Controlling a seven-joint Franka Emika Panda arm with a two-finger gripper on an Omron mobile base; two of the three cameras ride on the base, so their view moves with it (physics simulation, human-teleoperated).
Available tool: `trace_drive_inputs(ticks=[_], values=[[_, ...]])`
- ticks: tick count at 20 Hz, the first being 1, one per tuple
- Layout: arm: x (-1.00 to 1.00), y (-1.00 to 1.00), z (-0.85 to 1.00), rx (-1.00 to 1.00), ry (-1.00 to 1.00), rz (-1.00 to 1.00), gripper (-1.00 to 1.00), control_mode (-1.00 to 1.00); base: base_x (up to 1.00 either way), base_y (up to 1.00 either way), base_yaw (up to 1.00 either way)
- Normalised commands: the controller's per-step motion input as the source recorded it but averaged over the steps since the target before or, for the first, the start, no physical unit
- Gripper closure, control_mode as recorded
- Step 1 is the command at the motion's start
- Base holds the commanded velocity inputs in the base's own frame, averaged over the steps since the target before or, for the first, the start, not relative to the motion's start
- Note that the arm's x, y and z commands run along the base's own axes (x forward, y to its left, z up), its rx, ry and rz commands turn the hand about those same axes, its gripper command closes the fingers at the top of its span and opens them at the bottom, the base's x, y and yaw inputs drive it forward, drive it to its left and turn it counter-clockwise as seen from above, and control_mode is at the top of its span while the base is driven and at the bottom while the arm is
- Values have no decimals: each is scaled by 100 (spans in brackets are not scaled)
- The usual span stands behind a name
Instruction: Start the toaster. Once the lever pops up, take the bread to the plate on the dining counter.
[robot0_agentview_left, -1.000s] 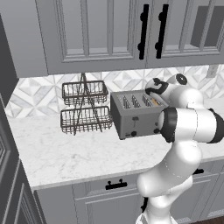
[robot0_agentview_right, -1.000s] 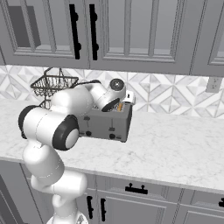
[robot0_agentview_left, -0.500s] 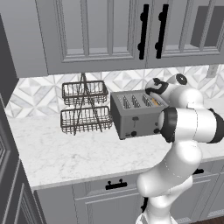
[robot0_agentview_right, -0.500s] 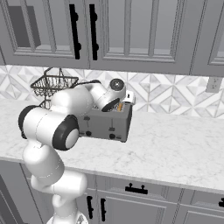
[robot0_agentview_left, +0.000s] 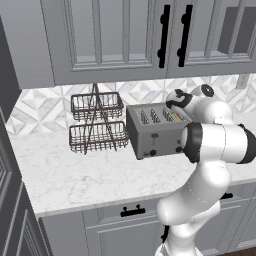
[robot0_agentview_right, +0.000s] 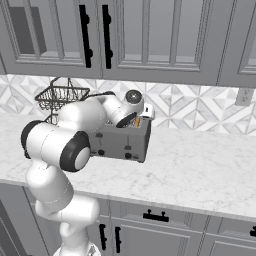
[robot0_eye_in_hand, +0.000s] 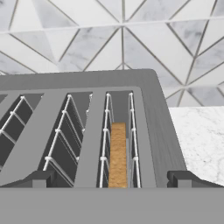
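Veined marble counter (robot0_agentview_left: 75, 175), boxy grey toaster (robot0_agentview_left: 150, 135) — golden bread (robot0_eye_in_hand: 117, 153) in wire-lined slot, hand (robot0_eye_in_hand: 111, 177) spread wide.

Sitting on the white marble counter (robot0_agentview_left: 75, 175) against the tiled wall: a boxy grey metal toaster (robot0_agentview_left: 150, 136), wide, slots on top, small black knobs and lever on its front. Standing upright on edge in the toaster's rightmost slot, between white wire guides: a tan slice of bread (robot0_eye_in_hand: 117, 154), sunk low, top crust edge showing below the slot rim.
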Motion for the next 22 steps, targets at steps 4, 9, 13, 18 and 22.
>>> trace_drive_inputs(ticks=[4,9,13,18,22], values=[[0,0,0,0,0,0,-100,-100,0,0,0],[0,0,0,0,0,0,-100,-100,0,0,0],[0,0,0,0,0,0,-100,-100,0,0,0],[0,0,0,0,0,0,-100,-100,0,0,0],[0,0,0,0,0,0,-100,-100,0,0,0]])
